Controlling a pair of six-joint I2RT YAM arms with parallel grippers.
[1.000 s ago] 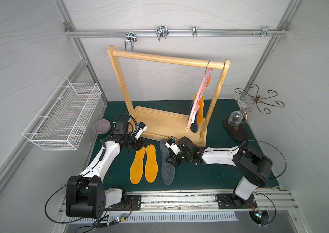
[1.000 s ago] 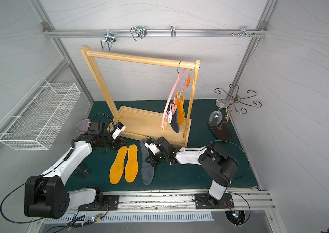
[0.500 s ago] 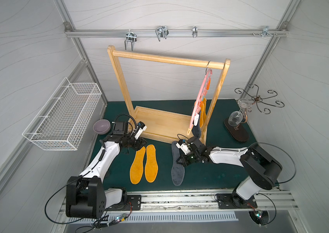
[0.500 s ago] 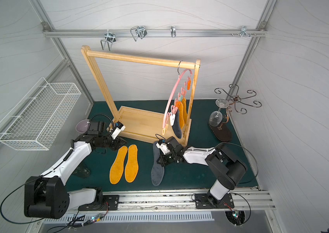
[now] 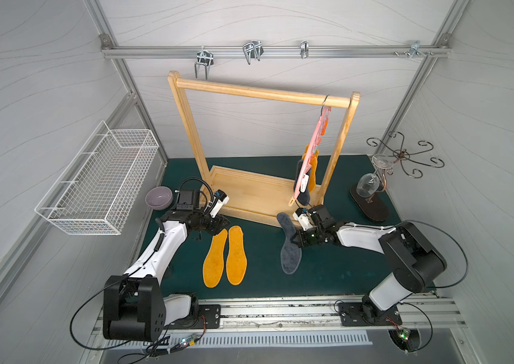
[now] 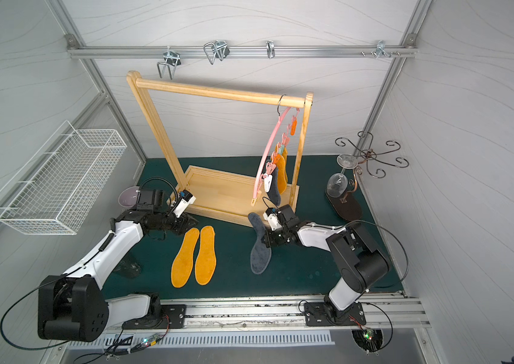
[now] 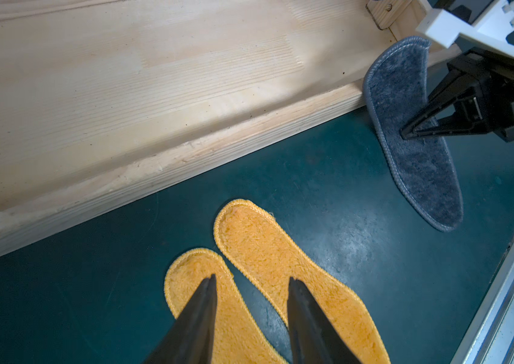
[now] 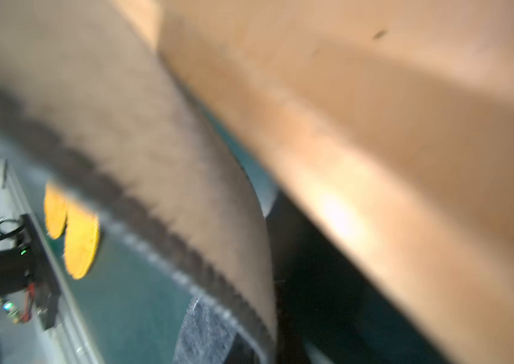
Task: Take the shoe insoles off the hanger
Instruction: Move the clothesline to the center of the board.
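We found the right gripper (image 5: 294, 244) clamped shut on the edge of a grey insole (image 5: 290, 257), about mid-length. It was just near of the right end of the wooden rack (image 5: 249, 192). The left gripper (image 7: 251, 280) stood open and empty above the far ends of two orange insoles (image 5: 236, 255), which lay side by side on the green mat (image 5: 265, 283). The pink hanger (image 6: 269, 148) hung at the right end of the rack's rail. It carried a second grey insole (image 6: 275, 193) and clipped orange insoles (image 6: 281, 171).
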